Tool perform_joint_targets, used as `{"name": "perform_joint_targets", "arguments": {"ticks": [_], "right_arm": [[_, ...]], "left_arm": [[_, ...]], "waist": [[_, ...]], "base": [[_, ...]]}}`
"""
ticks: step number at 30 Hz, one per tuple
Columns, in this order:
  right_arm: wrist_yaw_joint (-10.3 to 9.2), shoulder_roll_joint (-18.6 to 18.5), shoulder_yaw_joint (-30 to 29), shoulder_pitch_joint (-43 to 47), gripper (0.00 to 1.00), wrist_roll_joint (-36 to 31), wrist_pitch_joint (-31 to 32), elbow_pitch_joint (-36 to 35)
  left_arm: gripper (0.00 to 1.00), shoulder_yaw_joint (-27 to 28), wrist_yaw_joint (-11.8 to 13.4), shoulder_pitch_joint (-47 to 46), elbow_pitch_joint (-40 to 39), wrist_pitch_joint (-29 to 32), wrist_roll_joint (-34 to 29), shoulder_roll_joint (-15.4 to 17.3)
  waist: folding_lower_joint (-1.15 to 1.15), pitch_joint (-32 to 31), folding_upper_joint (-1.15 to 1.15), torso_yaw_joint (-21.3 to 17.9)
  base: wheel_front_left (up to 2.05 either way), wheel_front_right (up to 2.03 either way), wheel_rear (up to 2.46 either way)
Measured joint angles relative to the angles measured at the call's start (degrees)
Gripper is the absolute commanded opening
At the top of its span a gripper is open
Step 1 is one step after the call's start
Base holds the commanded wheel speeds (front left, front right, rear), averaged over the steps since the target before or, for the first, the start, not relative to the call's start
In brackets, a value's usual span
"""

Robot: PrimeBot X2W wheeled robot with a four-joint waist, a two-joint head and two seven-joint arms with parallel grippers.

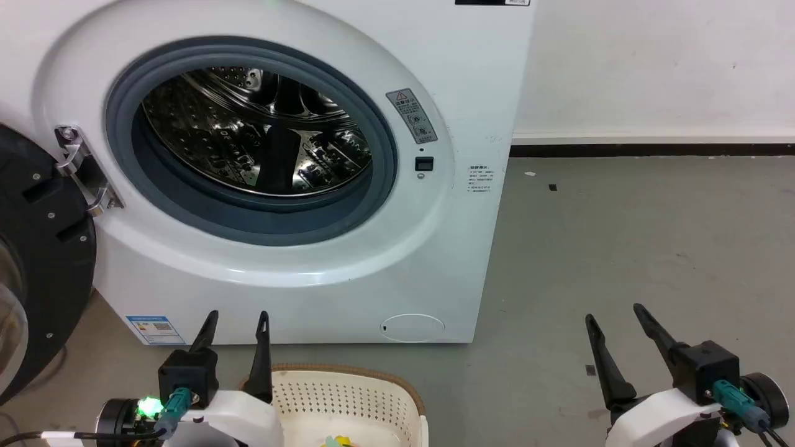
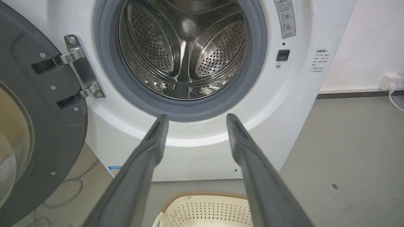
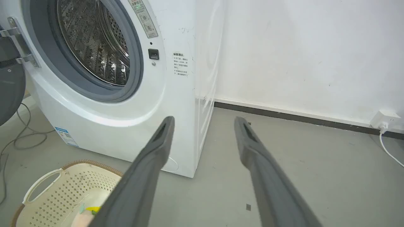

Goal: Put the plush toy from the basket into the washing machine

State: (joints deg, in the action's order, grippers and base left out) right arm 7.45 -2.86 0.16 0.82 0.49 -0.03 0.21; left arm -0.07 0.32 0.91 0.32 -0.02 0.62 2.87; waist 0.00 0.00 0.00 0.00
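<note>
Head view: we see one washer (image 1: 298, 279), its door (image 1: 43, 248) swung open at the left and open floor (image 1: 621, 236) to its right. One basket (image 1: 348, 388) stands just before it, one toy (image 1: 338, 442) a sliver inside. Our left gripper (image 1: 238, 315) and right gripper (image 1: 613, 313) both stand spread, holding nothing. Left wrist view: spread fingers (image 2: 142, 164) frame the porthole (image 2: 189, 110) at its lower rim. Right wrist view: the toy's yellow lies in the basket; a socket (image 3: 386, 119) sits on the wall (image 3: 300, 47)
</note>
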Motion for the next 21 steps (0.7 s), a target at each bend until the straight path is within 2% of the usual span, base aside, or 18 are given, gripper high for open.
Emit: {"name": "perform_joint_targets", "arguments": {"ticks": [21], "right_arm": [[0.0, 0.0, -0.21, -0.01, 1.0, 1.63, -2.14, 0.33]], "left_arm": [[1.0, -1.56, 0.51, -0.01, 3.16, -2.15, 1.77, -0.01]], "waist": [[0.0, 1.4, 0.0, -0.56]], "base": [[0.0, 0.0, 0.0]]}}
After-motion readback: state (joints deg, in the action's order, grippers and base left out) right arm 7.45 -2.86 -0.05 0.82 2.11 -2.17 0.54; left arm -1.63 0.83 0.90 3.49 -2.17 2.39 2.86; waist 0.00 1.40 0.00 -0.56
